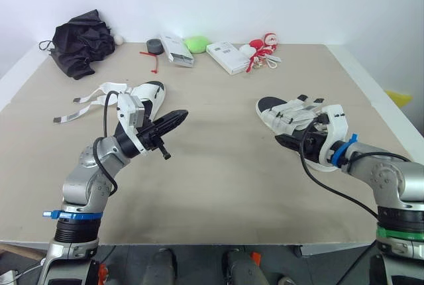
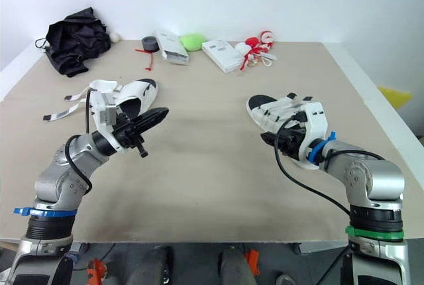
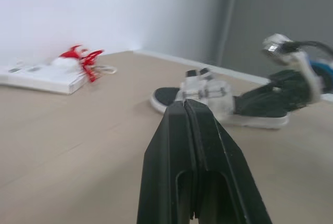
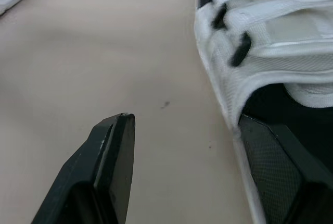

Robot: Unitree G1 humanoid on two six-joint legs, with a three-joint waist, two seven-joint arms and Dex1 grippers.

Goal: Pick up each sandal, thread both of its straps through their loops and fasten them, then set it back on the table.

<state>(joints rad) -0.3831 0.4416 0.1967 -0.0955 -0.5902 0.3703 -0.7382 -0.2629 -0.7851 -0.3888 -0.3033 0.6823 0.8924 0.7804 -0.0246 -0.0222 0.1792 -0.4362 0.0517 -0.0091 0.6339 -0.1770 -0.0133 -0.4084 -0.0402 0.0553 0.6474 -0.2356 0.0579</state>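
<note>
White webbing lay flat across the right sandal, so we judged its straps fastened, though the view was too soft to be sure. It rested on the table on the robot's right. Its long axis ran diagonally from the right gripper away toward the table's middle, black insole end farthest.

The right gripper stood partly open and clamped nothing. One finger was over the sandal's near end and the other was above bare table beside it. To finish cleanly it should back out along that axis without nudging the sole.

The left gripper hung above the table, pressed shut and empty. The left sandal lay behind it, pointing far-right, with its loose straps trailing left. We would grip its sole edge, not the straps.
</note>
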